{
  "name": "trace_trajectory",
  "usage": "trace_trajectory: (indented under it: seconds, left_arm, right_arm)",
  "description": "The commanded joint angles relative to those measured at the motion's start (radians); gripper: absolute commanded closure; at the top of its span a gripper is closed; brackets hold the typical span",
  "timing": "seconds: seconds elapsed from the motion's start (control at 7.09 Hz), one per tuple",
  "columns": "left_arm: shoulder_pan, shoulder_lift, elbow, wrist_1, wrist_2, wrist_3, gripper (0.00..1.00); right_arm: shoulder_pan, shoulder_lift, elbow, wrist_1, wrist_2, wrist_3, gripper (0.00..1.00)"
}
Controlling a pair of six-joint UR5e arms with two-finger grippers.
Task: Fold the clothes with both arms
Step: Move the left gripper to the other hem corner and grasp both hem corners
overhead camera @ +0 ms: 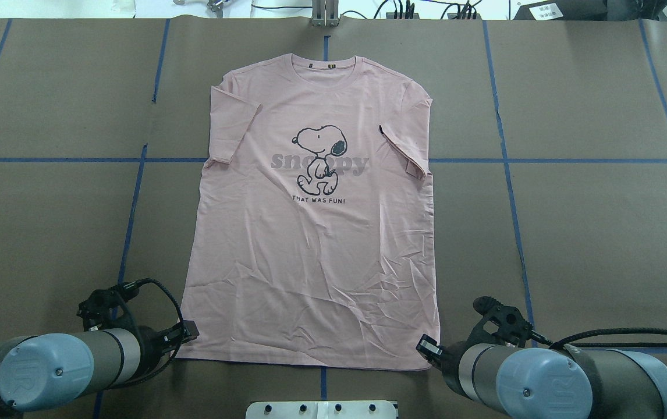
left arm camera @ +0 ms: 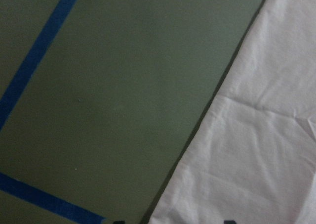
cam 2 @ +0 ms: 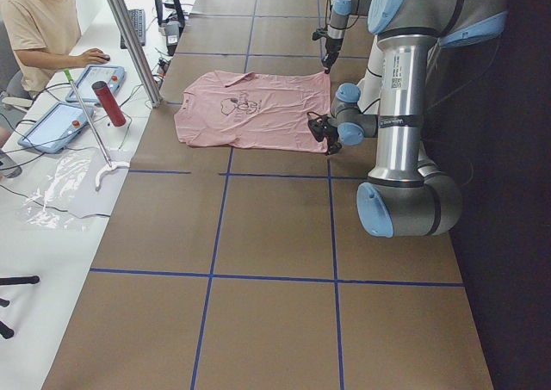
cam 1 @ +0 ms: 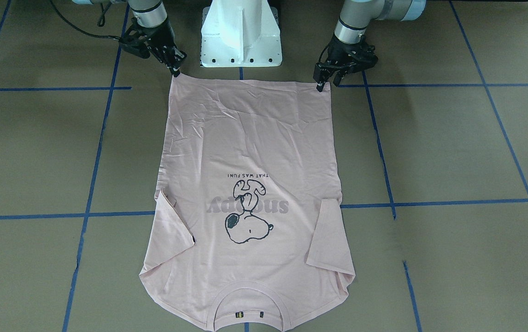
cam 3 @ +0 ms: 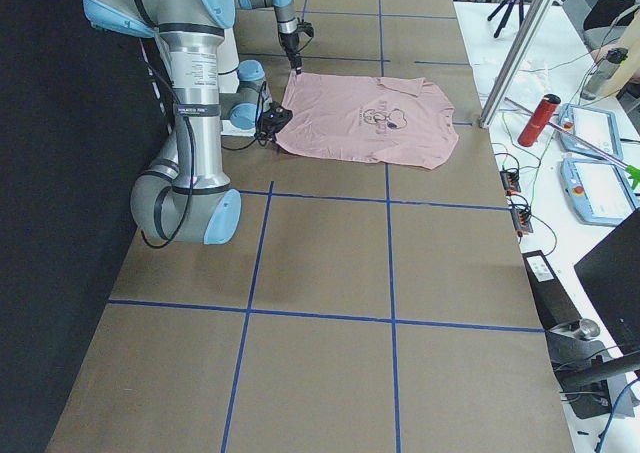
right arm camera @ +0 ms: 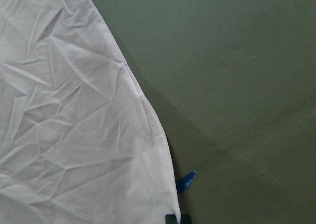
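Note:
The pale pink T-shirt point(cam 1: 250, 138) lies flat and print side up on the brown table, sleeves folded in, collar far from me, hem towards me; it also shows in the overhead view point(overhead camera: 316, 262). My left gripper point(cam 1: 327, 84) is open at the hem's left corner point(overhead camera: 189, 333); in its wrist view the shirt's edge point(left arm camera: 256, 150) runs between the spread fingertips. My right gripper point(cam 1: 175, 71) is at the hem's right corner point(overhead camera: 426, 348). Its fingertips are close together on the corner of the cloth point(right arm camera: 74, 135).
The white pedestal base point(cam 1: 241, 37) stands between the arms, just behind the hem. Blue tape lines point(overhead camera: 135, 192) cross the table. An operator point(cam 2: 34, 20), tablets and a red bottle point(cam 2: 110, 104) are at a side desk beyond the collar end.

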Motion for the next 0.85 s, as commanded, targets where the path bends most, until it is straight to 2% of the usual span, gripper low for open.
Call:
trace_trajectory:
  seconds: [0.0, 0.28, 0.42, 0.56, 0.71]
  left_arm:
    - [0.005, 0.000, 0.007, 0.001, 0.000, 0.000, 0.41]
    - [0.017, 0.000, 0.007, 0.000, -0.001, 0.000, 0.47]
    - [0.017, 0.000, 0.002, 0.001, -0.001, 0.000, 0.61]
    - [0.017, 0.000, -0.001, 0.000, -0.001, 0.000, 0.92]
    - [0.017, 0.000, -0.007, 0.000, -0.001, 0.000, 1.00]
  right_arm:
    - [0.000, 0.001, 0.000, 0.000, 0.000, 0.000, 1.00]
    - [0.000, 0.001, 0.000, 0.000, 0.000, 0.000, 1.00]
    - [0.000, 0.001, 0.000, 0.000, 0.000, 0.000, 1.00]
    - [0.000, 0.001, 0.000, 0.000, 0.000, 0.000, 1.00]
    - [0.000, 0.001, 0.003, 0.000, 0.000, 0.000, 1.00]
